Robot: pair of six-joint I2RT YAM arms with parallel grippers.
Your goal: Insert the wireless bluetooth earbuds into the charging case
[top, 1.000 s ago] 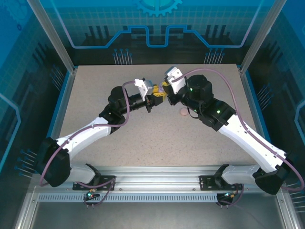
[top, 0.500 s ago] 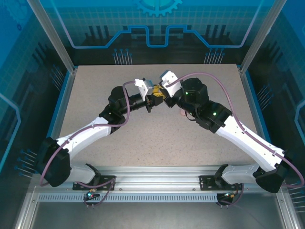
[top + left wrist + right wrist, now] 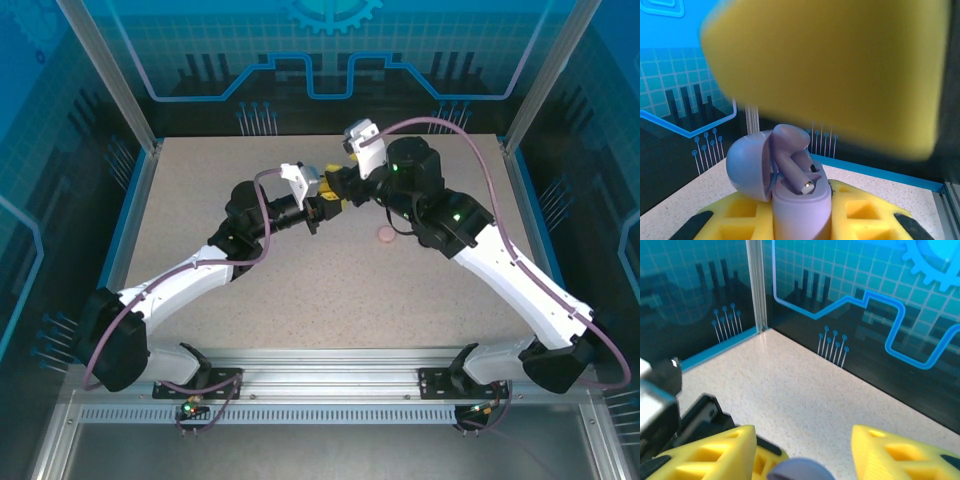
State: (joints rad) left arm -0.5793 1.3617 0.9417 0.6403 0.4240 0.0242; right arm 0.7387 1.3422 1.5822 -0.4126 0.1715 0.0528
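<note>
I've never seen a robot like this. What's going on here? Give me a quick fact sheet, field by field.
Held: left gripper shut on lilac charging case, lid open
Inside: lilac earbud lying tilted in the case, stem tip poking out
Above: right gripper open, just over the case
Elsewhere: small pink object on the table, apart from both grippers

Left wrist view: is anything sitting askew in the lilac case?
Yes. The lilac earbud lies tilted in the open lilac case: its head sits high beside the lid and its stem tip sticks out, not sunk into a well.
</note>
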